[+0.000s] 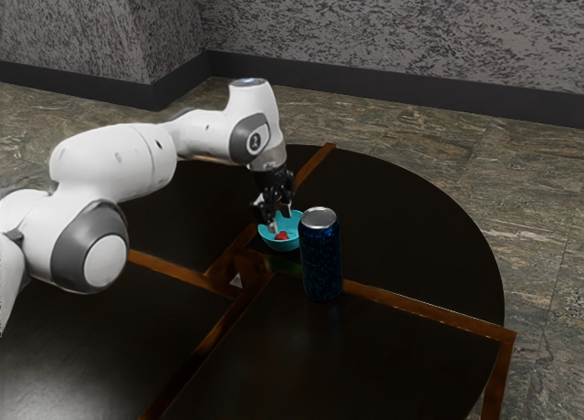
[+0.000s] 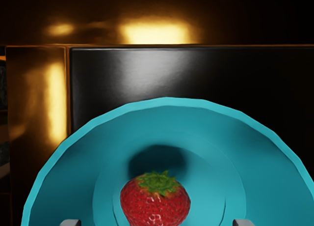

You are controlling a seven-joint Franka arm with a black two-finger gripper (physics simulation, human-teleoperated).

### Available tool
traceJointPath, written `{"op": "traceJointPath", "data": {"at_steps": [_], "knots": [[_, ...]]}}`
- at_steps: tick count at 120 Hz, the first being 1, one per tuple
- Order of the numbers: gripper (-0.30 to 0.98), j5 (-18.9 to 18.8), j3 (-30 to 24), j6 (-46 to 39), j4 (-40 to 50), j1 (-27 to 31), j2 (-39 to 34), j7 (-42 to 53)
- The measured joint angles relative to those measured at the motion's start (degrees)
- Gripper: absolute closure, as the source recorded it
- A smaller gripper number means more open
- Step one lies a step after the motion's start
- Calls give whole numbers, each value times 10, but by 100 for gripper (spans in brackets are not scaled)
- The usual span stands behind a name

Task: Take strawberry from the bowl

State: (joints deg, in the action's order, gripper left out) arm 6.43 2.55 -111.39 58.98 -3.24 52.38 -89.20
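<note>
Now your gripper [image 1: 282, 221] is at the blue bowl [image 2: 167, 102], with its two fingers spread wide, and the strawberry [image 2: 154, 205] lies inside the bowl, not yet pinched. You should go down straight and slowly, until the fingers stand at both sides of the fruit, then close softly. Please avoid pressing the rim, and mind the can [image 1: 321, 260] when you lift.
</note>
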Motion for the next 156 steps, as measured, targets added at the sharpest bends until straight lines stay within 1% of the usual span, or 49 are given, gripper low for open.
{"op": "traceJointPath", "data": {"at_steps": [26, 68, 100, 156], "knots": [[33, 0, 0, -5, -18, -1, 12, -8], [34, 0, -2, -5, -14, -4, 23, -16], [36, 0, 1, -7, -37, -1, 41, -20], [39, 0, 1, -10, -39, -1, 49, -22]]}}
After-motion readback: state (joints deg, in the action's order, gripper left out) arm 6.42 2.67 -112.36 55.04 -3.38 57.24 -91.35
